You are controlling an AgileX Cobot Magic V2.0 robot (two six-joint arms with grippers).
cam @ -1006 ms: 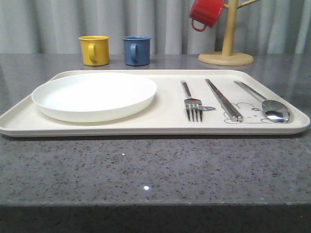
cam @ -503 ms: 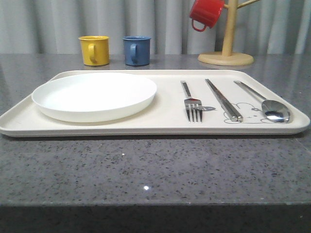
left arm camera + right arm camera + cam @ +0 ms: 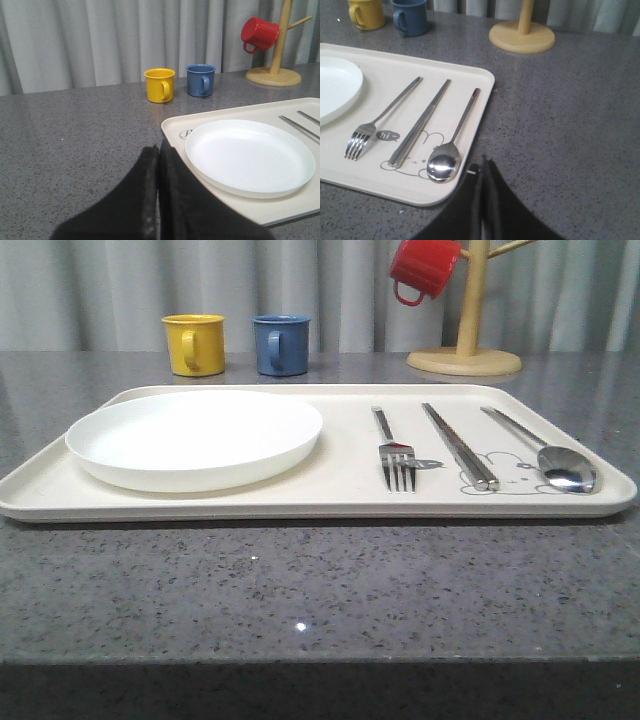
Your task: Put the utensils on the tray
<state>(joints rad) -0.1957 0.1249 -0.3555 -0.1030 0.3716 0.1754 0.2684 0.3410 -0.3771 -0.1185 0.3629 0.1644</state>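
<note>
Fork (image 3: 395, 447), chopsticks (image 3: 459, 444) and spoon (image 3: 552, 457) lie side by side on the tray (image 3: 330, 502). The wrist views add both grippers, left (image 3: 159, 150) and right (image 3: 483, 161), jaws pressed together, holding nothing.

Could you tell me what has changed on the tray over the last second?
Nothing has visibly changed. The fork, chopsticks and spoon lie side by side on the tray as before, beside the white plate. The yellow mug, blue mug and red mug have not moved.
</note>
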